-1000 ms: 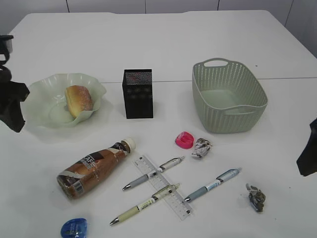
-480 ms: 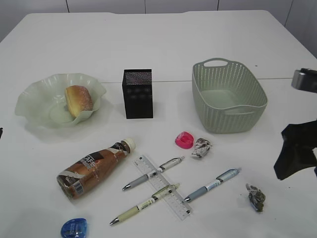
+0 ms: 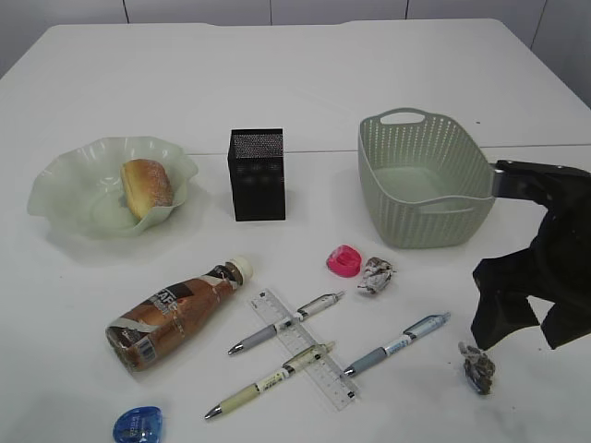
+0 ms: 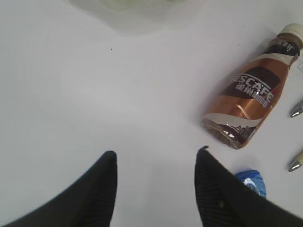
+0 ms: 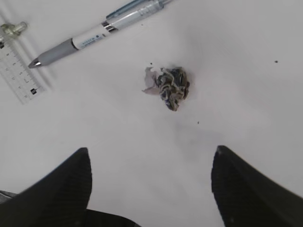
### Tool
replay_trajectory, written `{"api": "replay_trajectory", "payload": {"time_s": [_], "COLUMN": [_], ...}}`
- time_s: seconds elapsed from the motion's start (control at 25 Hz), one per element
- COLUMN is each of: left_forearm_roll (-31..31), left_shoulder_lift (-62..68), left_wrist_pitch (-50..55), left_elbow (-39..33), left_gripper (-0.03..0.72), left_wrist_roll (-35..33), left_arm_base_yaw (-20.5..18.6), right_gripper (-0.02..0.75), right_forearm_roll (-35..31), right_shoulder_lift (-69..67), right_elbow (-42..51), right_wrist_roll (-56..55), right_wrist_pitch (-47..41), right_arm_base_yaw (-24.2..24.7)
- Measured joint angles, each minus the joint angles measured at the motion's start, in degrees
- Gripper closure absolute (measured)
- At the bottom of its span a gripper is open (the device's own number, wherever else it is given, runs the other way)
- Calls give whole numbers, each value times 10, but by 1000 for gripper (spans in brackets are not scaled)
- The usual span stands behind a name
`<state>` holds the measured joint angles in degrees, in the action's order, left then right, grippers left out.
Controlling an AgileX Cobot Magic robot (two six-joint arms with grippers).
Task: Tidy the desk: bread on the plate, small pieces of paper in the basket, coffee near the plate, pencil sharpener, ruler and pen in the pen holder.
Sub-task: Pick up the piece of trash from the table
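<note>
The bread (image 3: 146,187) lies on the green plate (image 3: 65,189). The coffee (image 3: 175,312) lies on its side near the front, also in the left wrist view (image 4: 251,101). My left gripper (image 4: 157,152) hangs open over bare desk to its left. A pink pencil sharpener (image 3: 343,261) sits beside one piece of paper (image 3: 376,275). The ruler (image 3: 303,346) lies among three pens (image 3: 286,323). My right gripper (image 3: 522,337) (image 5: 151,149) is open and empty just short of the other piece of paper (image 3: 478,367) (image 5: 169,86). The pen holder (image 3: 257,173) and basket (image 3: 425,180) stand behind.
A blue sharpener (image 3: 138,425) (image 4: 251,181) lies at the front left, close to my left gripper's right finger. A pen (image 5: 102,30) and the ruler's end (image 5: 19,71) lie beyond the paper in the right wrist view.
The right arm has come in from the right edge toward the front-right piece of paper. The left arm has drawn back out of the exterior view.
</note>
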<state>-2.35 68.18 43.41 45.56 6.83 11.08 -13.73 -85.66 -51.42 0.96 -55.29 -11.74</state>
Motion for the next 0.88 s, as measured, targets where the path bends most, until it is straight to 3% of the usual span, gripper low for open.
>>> {"api": "replay_trajectory", "payload": {"time_s": [0.88], "left_forearm_roll": [5], "left_shoulder_lift": [0], "left_wrist_pitch": [11], "left_elbow": [0], "left_gripper": [337], "left_wrist_roll": [0], "left_arm_base_yaw": [0], "right_gripper": [160], "right_forearm_roll": [0], "right_shoulder_lift": [-134], "right_elbow": [-6], "right_wrist_roll": [0], "right_wrist_pitch": [91], "right_arm_base_yaw": [0]}}
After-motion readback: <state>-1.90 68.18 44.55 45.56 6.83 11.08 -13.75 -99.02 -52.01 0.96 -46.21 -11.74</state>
